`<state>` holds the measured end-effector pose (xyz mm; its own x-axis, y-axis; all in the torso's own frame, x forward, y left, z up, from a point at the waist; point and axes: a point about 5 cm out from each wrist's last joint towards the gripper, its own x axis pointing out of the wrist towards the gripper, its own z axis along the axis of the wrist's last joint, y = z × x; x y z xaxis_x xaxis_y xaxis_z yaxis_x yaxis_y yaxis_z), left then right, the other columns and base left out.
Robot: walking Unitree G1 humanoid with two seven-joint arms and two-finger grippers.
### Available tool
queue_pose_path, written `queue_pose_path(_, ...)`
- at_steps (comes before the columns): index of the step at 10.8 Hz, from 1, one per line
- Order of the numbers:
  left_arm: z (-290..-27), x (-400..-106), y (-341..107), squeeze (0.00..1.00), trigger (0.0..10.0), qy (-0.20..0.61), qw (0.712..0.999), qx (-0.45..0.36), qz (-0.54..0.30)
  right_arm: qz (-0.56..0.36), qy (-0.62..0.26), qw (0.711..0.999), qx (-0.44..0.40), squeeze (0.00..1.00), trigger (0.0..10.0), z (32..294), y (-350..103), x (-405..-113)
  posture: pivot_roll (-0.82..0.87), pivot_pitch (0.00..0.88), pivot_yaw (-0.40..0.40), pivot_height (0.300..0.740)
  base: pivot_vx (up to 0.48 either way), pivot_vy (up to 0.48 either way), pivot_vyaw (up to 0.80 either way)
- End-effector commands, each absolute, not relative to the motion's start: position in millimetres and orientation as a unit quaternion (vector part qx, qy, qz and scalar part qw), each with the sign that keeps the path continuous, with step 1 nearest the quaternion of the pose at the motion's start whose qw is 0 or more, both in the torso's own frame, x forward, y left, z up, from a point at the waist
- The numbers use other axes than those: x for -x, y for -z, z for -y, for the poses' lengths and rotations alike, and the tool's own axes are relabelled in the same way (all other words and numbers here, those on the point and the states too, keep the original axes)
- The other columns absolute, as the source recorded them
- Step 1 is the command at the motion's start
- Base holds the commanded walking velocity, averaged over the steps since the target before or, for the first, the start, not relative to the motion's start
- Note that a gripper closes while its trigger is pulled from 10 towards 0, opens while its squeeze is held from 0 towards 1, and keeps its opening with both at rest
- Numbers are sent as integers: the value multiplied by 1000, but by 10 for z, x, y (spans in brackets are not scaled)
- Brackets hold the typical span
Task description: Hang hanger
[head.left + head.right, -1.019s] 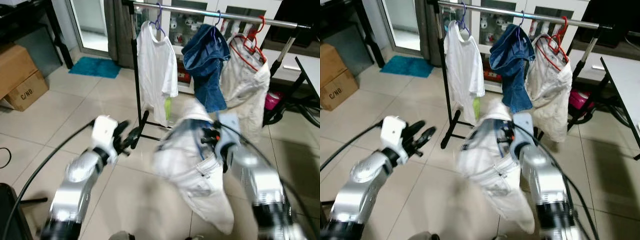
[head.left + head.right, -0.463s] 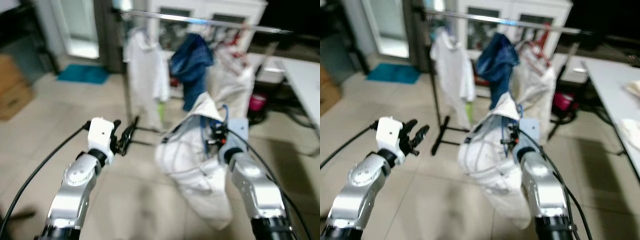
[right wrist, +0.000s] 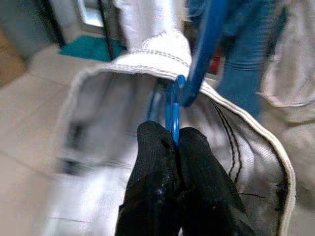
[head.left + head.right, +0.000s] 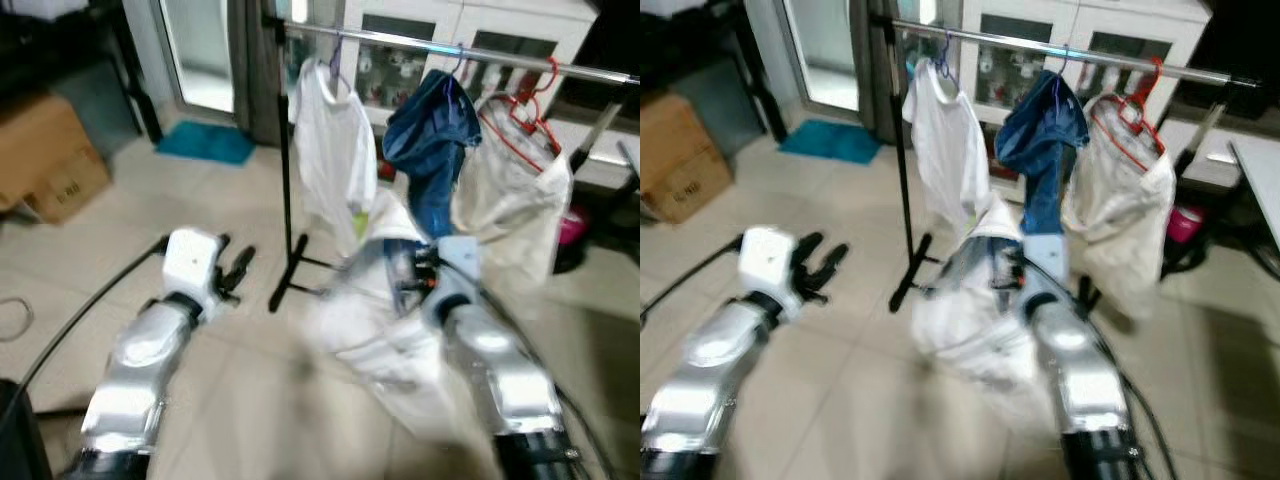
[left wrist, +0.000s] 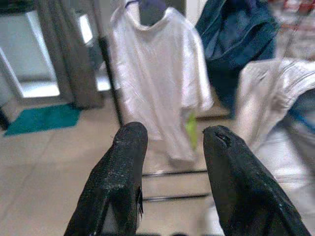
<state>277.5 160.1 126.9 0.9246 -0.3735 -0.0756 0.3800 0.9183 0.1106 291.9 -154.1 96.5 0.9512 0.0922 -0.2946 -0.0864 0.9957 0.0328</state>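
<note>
Beyond the tiled floor the rail point(image 4: 450, 50) stands up and ahead of the right claw point(image 4: 412, 272); the right wrist view shows it pinched shut on the blue hanger point(image 3: 173, 115), while the left claw point(image 5: 172, 162) gapes empty.

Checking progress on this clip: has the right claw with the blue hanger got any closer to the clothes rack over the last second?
Cannot tell. The right claw holds the blue hanger below the rack rail, but the camera shifted and the frames are blurred.

Bare stretch of rail point(image 4: 1005, 40) between white T-shirt point(image 4: 948, 150) and blue jeans point(image 4: 1044, 140); red hangers point(image 4: 1130, 110) beyond.
</note>
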Motion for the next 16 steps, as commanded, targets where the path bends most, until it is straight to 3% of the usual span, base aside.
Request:
queue_pose_path(1, -1658, -2768, -1266, 0, 10000, 186, 980, -68, -35, -120, -43, 992, -12, 0, 10000, 1520, -1110, -2975, -37, 30, -25, 740, 356, 0, 0)
queue_pose_path(16, -1570, -2761, -1207, 0, 10000, 236, 966, -87, -56, -165, -11, 986, -8, 0, 10000, 1735, -1024, -2936, -41, 31, -25, 740, 362, 0, 0)
